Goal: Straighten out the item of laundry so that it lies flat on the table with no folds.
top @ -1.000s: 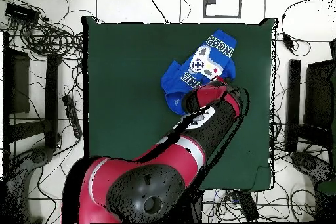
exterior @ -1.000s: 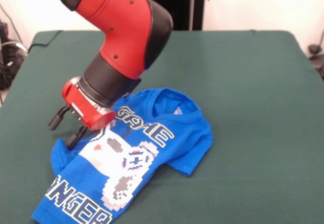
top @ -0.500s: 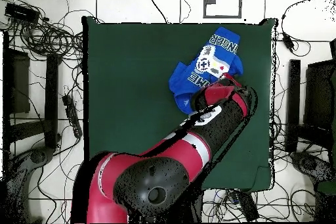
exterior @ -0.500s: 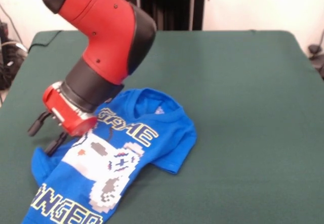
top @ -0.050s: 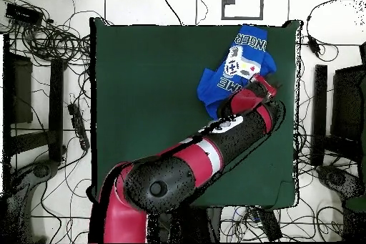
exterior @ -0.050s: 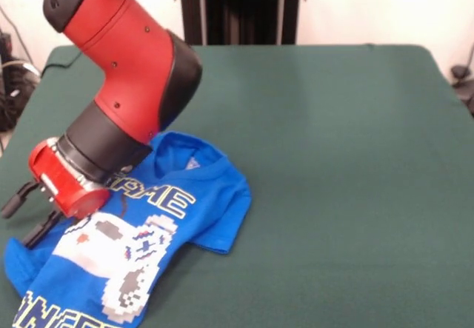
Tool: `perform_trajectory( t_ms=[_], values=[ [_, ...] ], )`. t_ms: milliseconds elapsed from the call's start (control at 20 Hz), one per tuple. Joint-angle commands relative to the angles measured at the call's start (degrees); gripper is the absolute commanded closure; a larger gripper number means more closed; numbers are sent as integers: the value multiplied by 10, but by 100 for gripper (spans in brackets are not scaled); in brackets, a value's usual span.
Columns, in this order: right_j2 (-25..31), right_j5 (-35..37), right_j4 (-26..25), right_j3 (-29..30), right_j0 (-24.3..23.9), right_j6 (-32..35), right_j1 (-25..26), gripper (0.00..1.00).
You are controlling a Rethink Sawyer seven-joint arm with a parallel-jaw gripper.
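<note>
The item of laundry (exterior @ -0.050s: 159, 213) is a bright blue T-shirt with white lettering and a controller print. It lies rumpled at the table's (exterior @ -0.050s: 341, 158) front left, with its hem cut off by the picture's bottom edge. One sleeve (exterior @ -0.050s: 222, 232) points right and is folded. My gripper (exterior @ -0.050s: 24, 221) sits low at the shirt's left sleeve and touches its edge. In the overhead view the shirt (top @ -0.050s: 243, 59) lies by the table's (top @ -0.050s: 143, 98) top right corner, with the gripper (top @ -0.050s: 267, 88) at its lower right side. The arm covers part of the shirt.
The red and black arm (exterior @ -0.050s: 122, 84) slants across the table's left part. Cables and stands (top @ -0.050s: 50, 41) lie on the floor around the table. The table's left edge (exterior @ -0.050s: 11, 150) is close to the gripper.
The gripper has moved left and toward the front edge. The shirt has slid the same way with it, and more of the hem has left the front view.
</note>
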Motion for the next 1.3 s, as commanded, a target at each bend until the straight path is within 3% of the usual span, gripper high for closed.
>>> perform_trajectory(
  t_ms=[50, 150, 200, 250, 300, 400, 550, 850, 1050, 1300],
  values=[
    [-33, -56, 113, -3, -6, 45, 75, 0],
    [-6, -59, 99, -4, -7, 37, 64, 0],
    [112, -22, -26, -20, -33, 17, -2, 0],
    [168, -1, -78, -17, -45, -1, -35, 0],
    [264, 38, -158, 4, -68, -45, -101, 0],
    [362, 108, -213, 54, -92, -109, -183, 0],
    [390, 167, -235, 95, -85, -115, -240, 0],
    [332, 149, -249, 102, -28, -30, -251, 0],
    [397, 142, -278, 122, -57, -39, -290, 0],
    [511, 184, -308, 140, -120, -87, -329, 0]
  ],
)
